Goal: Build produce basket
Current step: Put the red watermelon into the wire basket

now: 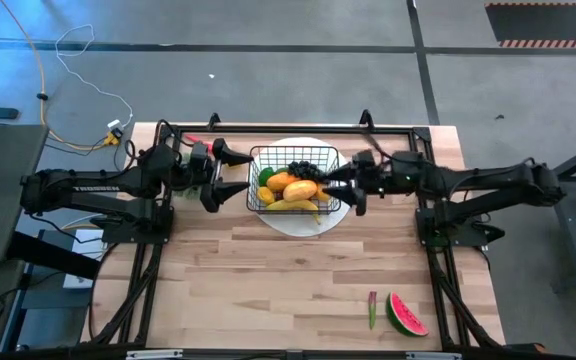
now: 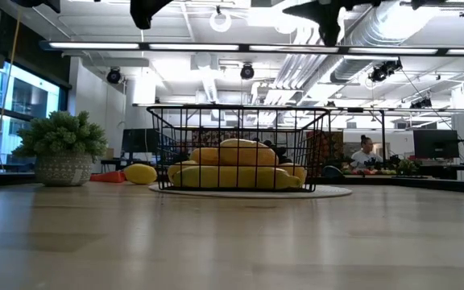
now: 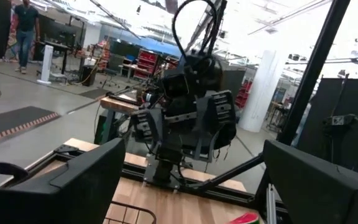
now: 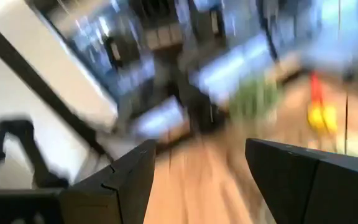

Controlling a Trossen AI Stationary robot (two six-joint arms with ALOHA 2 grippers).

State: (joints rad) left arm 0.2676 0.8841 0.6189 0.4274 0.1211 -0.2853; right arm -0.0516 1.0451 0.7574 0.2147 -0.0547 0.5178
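Main risk was the stragglers: the watermelon slice (image 1: 406, 315) and a thin green-and-red piece (image 1: 372, 309) sat at the near edge of the table, well apart from the basket (image 1: 258, 176). Judging from the layout, the right arm would have to swing back away from the basket to reach them, and a low path could clip the wire rim and drag basket and plate (image 1: 330, 222) together.

Second risk: the basket already looked full. Banana (image 1: 295, 206) along its near side, mango (image 1: 301, 190) and an orange piece (image 1: 279, 181) mid-basket, grapes (image 1: 305, 168) toward the far side. A slice dropped on top could roll off the heap.

Basket sat on the white plate at the far middle of the table.

Left gripper (image 1: 236, 171) hung just beside the basket's left wall, fingers spread wide, holding nothing, raised off the table.

Right gripper (image 1: 344, 190) was at the basket's right wall, over the rim, fingers parted and empty.

A yellow piece (image 2: 140, 173) lay on the table left of the basket, near a plant pot (image 2: 60, 168).
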